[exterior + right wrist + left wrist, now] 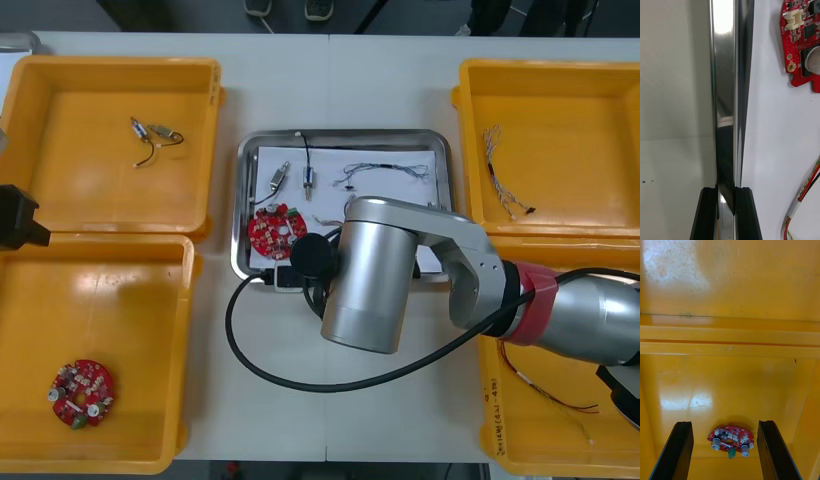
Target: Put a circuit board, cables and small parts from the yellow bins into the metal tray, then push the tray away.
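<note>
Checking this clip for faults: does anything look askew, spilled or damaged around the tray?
Nothing stands out. The metal tray sits square between the yellow bins, its circuit board, cables and small metal parts inside; the right tool is shut on its near rim, the left tool open by the left bins.

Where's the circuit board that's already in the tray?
In the front view, the red circuit board lies in the near left corner of the metal tray, small metal parts just beyond it; the right gripper clamps the rim beside it.
</note>
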Robot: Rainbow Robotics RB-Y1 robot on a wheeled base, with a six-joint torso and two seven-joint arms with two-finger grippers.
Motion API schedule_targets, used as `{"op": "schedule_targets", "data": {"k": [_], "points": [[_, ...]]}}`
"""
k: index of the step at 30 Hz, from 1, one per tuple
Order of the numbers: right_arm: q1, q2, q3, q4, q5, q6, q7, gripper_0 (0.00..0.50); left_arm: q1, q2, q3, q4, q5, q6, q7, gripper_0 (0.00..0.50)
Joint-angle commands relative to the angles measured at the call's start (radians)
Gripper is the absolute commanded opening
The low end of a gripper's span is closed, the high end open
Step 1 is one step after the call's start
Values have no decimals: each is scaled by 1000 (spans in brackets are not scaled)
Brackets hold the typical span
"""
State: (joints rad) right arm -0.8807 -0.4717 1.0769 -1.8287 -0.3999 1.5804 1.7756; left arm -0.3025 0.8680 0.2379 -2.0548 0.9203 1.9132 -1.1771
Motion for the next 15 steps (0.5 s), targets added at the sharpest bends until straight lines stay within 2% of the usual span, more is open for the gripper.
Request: {"op": "schedule_targets", "data": {"k": [1, 7, 15], "points": [[-63, 47, 15, 31, -8, -7, -28, 0, 16, 46, 31, -16, 8, 7, -72, 500], [-87, 70, 15, 58, -10, -7, -28, 0, 16, 46, 31, -16, 8, 7, -72, 500], [-130, 70, 43, 77, -10, -7, -28, 0, 16, 46, 31, -16, 8, 7, -72, 500]]}}
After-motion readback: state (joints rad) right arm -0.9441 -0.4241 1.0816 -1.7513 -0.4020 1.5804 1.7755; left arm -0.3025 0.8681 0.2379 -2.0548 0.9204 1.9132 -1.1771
